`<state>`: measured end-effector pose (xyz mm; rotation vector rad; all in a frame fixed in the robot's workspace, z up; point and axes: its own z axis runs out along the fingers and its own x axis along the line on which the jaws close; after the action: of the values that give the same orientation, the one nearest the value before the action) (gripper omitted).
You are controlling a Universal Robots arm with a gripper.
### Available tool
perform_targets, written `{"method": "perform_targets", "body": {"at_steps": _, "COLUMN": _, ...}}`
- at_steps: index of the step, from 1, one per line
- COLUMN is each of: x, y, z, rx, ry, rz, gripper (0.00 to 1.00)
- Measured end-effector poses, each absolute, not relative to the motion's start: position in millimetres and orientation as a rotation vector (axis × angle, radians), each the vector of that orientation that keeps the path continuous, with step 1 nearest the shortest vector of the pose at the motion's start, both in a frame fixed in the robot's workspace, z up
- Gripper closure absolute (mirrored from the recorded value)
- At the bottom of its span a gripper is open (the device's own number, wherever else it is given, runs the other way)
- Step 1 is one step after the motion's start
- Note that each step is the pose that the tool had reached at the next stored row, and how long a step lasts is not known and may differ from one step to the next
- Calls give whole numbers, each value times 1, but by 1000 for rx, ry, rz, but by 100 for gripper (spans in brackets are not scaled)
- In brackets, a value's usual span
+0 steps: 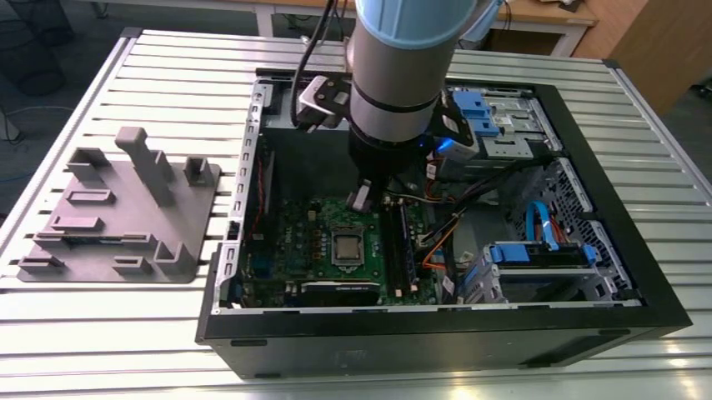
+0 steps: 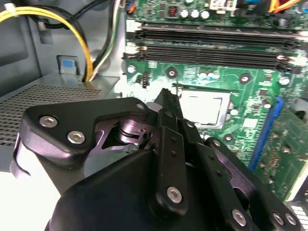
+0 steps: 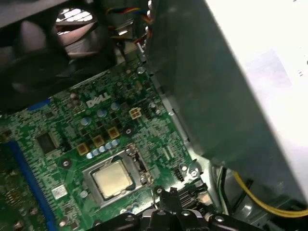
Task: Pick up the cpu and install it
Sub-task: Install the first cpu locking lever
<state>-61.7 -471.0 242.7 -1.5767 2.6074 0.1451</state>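
Cpu [image 3: 112, 179] lies in the motherboard [image 3: 72, 144] socket just beyond the gripper [image 2: 163, 96], fingers seemingly together.

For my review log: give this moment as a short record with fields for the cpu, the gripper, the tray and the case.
cpu: lies flat in the socket on the green motherboard, inside the silver frame
gripper: inside the open computer case, above the motherboard, close to the cpu; nothing seen between the fingers
grey tray: on the slatted table, at the exterior view's left of the case
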Motion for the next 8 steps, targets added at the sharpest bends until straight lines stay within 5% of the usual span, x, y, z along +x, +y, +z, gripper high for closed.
{"method": "perform_targets", "body": {"at_steps": 8, "x": -62, "y": -478, "z": 242, "rx": -1566, "ry": 2613, "rz": 144, "gripper": 89}}
